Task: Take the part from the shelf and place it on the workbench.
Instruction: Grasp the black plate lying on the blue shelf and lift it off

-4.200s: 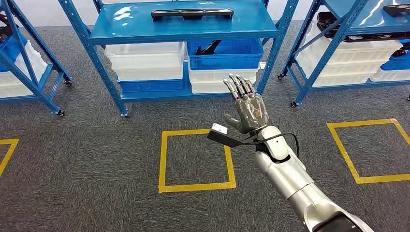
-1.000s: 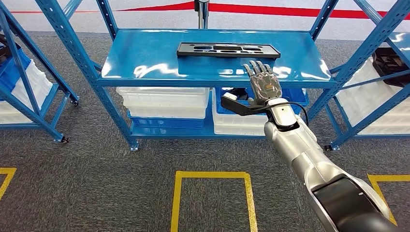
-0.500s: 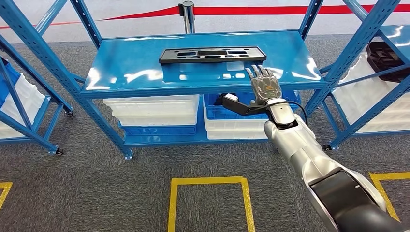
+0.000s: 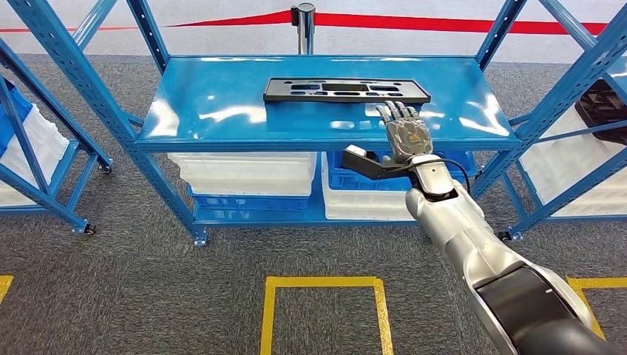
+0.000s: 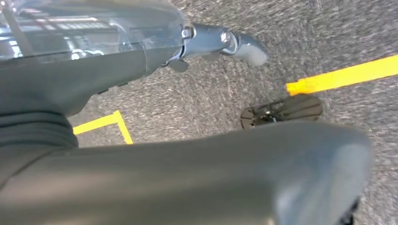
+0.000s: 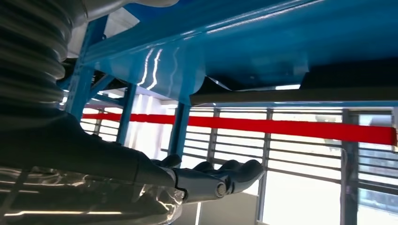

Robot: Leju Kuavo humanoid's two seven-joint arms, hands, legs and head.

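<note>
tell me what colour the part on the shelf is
Black part, clearest in the head view.

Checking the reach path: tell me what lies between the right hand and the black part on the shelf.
Nothing but bare blue shelf top. In the head view the right hand hovers open just short of the black part, with no object between.

Shows the right hand (image 6: 206,178) empty, fingers (image 6: 244,171) stretched out together, beside a glossy blue shelf (image 6: 263,42) bearing a dark flat part (image 6: 300,93). Beyond, a red band (image 6: 281,127) crossing window bars (image 6: 309,178).
</note>
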